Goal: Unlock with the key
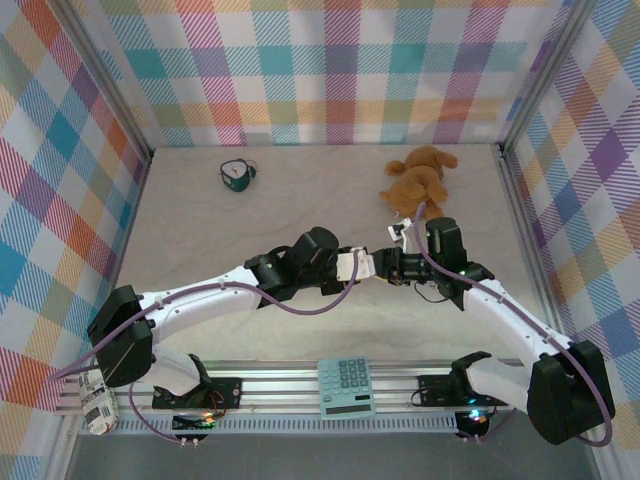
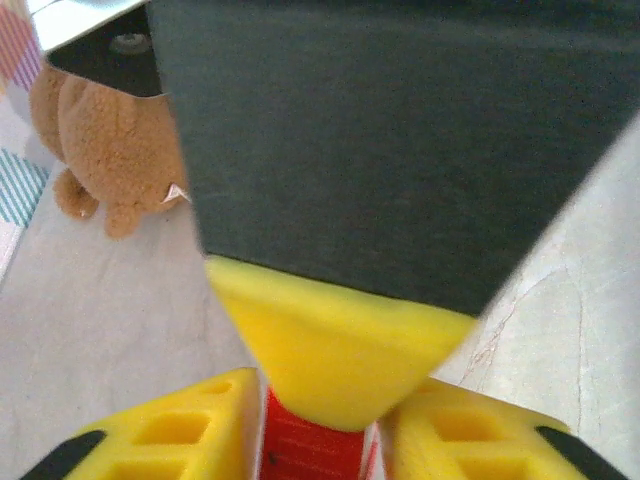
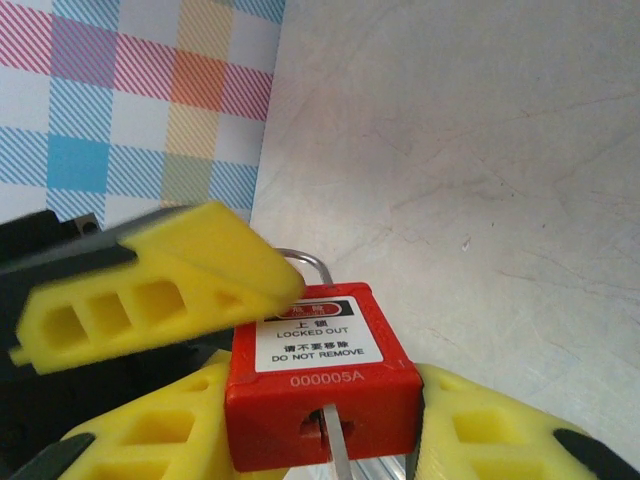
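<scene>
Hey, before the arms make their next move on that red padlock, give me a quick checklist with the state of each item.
1. Padlock clamped by right gripper: ok.
2. Key seated in padlock: ok.
3. Shackle released: cannot tell, mostly hidden.
4. Left gripper gripping the padlock: cannot tell; its fingers flank the red body, contact unclear.
5. Bear clear of both grippers: ok.
</scene>
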